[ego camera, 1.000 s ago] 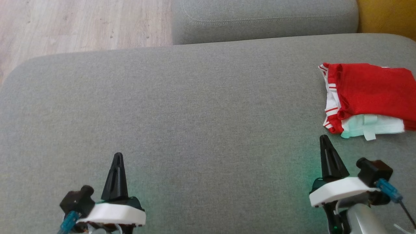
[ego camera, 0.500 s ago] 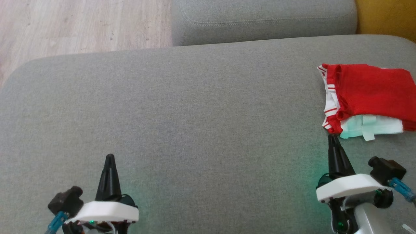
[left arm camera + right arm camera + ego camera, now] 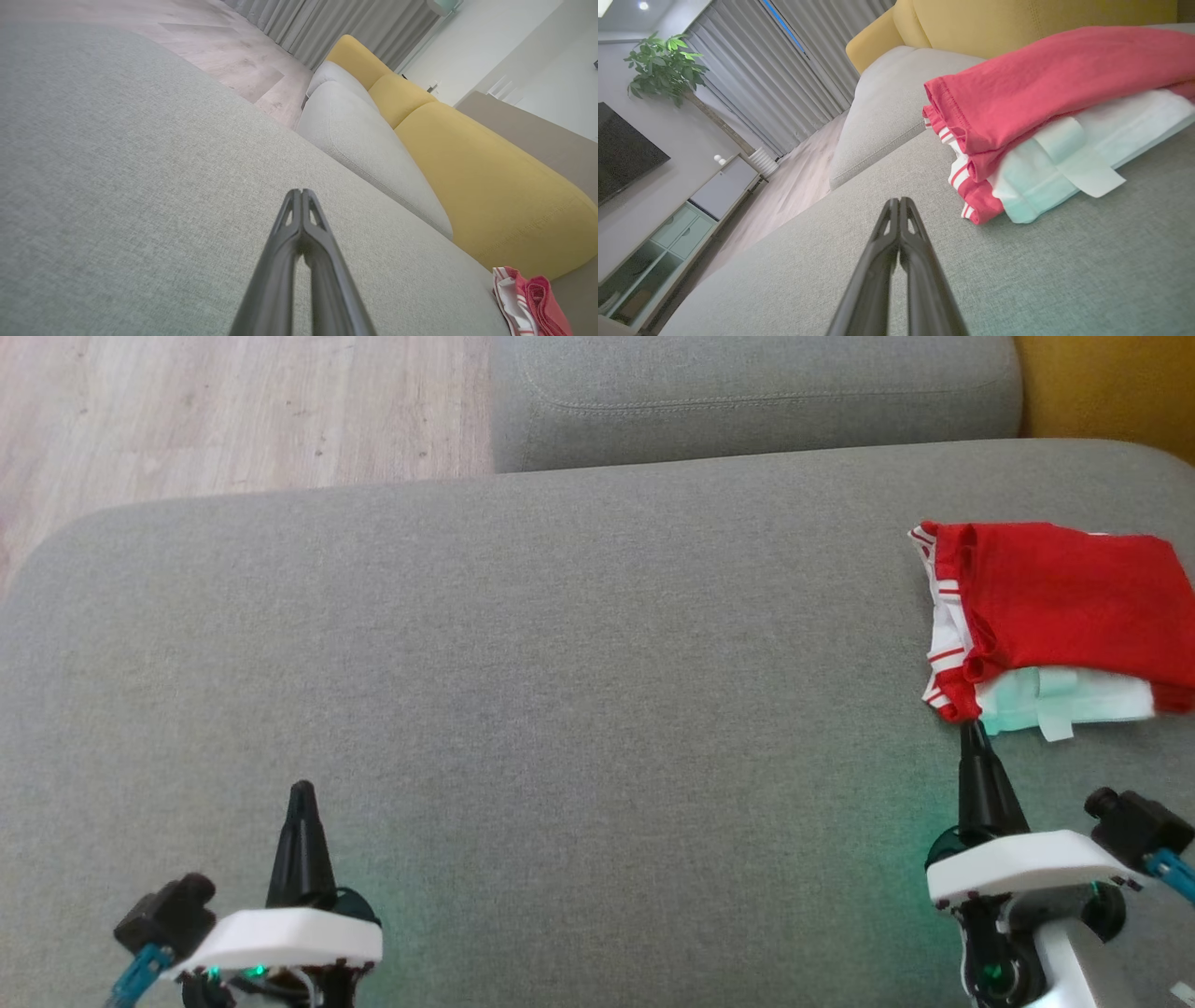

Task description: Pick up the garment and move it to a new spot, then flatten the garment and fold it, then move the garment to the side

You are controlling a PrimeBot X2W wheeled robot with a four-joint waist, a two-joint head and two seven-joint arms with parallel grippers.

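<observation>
**A:** Two grippers sit low. Has either one shifted?

**B:** Yes. The left gripper (image 3: 301,793) has moved a little to the left. The right gripper (image 3: 975,728) has slid forward and to the right. Both have their fingers pressed together and hold nothing.

**A:** And the garment?

**B:** The garment (image 3: 1055,588) lies folded, red over white, at the right end of the grey seat (image 3: 560,663). The right tip now sits just beside its near corner, yet no pick-up looks close, and those fingers stay shut.
</observation>
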